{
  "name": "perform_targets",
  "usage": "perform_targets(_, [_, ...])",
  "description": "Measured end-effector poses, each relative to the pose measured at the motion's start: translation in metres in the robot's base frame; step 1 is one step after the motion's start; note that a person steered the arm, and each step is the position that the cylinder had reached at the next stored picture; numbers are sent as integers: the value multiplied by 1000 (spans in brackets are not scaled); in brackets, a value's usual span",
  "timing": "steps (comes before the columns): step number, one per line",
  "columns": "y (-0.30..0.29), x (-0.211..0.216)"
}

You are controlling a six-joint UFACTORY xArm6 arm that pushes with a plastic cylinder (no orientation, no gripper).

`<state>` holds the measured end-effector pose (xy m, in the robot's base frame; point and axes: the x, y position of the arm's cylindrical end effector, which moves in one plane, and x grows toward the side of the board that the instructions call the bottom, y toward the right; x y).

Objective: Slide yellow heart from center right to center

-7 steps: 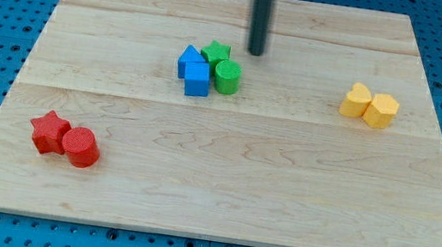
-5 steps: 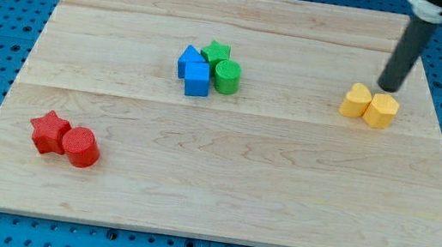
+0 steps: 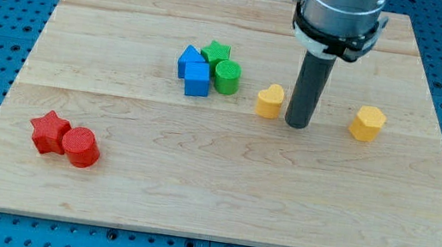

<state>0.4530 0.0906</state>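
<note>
The yellow heart (image 3: 270,100) lies near the board's centre, a little right of the green and blue cluster. My tip (image 3: 295,124) stands just to the heart's right, close to it, with a small gap showing. A second yellow block (image 3: 367,123), six-sided, lies further to the view's right, apart from the tip.
A blue triangle (image 3: 188,59), a blue cube (image 3: 197,79), a green star (image 3: 216,53) and a green cylinder (image 3: 226,78) cluster left of the heart. A red star (image 3: 49,131) and a red cylinder (image 3: 80,146) lie at the lower left of the wooden board (image 3: 219,201).
The yellow heart has moved left from beside the six-sided yellow block to near the centre. My tip has moved left, now between the two yellow blocks.
</note>
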Motion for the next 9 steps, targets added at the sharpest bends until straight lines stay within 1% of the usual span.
perform_targets(1, [-33,-14])
perform_targets(2, [-35,-21])
perform_targets(3, [11,-42])
perform_targets(4, [-12,-62])
perform_targets(5, [-61,-49])
perform_targets(6, [-62,-23])
perform_targets(7, [-51,-23])
perform_targets(8, [-73,0])
perform_targets(9, [-86,5])
